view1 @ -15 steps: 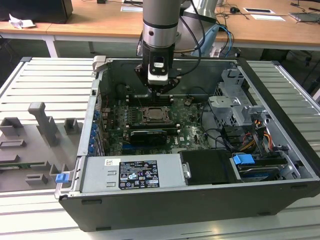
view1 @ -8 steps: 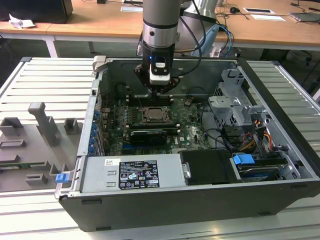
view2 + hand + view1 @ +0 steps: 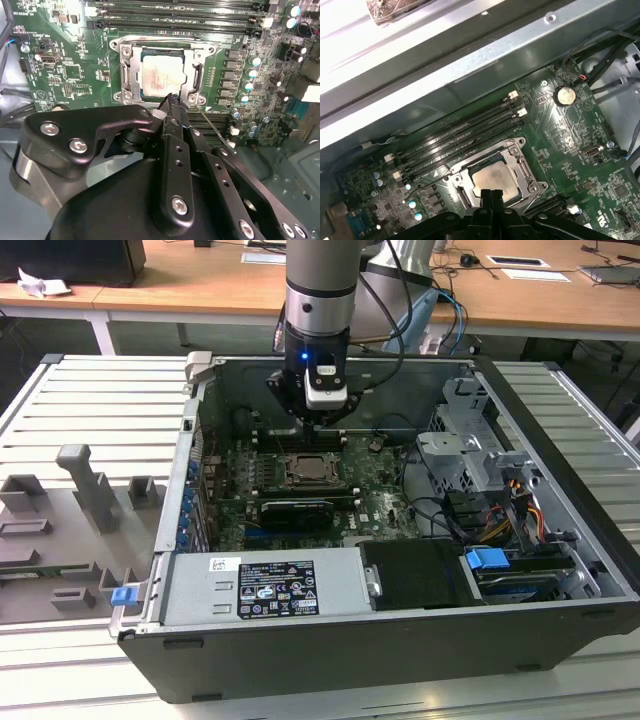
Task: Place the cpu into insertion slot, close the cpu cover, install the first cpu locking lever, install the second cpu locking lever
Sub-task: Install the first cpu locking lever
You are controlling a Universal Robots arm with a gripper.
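The cpu (image 3: 162, 77) lies flat in the insertion slot (image 3: 305, 470) on the green board, pale tan face up. The silver cpu cover (image 3: 125, 70) sits down around it as a frame. In the first wrist view the cpu (image 3: 492, 180) and cover (image 3: 525, 167) appear just beyond my fingertips. My gripper (image 3: 172, 99) hangs a little above the socket's edge, fingers pressed together with nothing between them. A thin wire lever (image 3: 217, 131) runs out slantwise from the socket's corner beside the gripper. In the exterior view the gripper (image 3: 318, 425) stands over the socket inside the open case.
Long black memory slots (image 3: 175, 20) run along one side of the socket. A metal drive cage (image 3: 470, 440) and cables fill the case at the exterior view's right. The power supply (image 3: 270, 585) sits at the front. Grey fixtures (image 3: 90, 490) stand on the table at the left.
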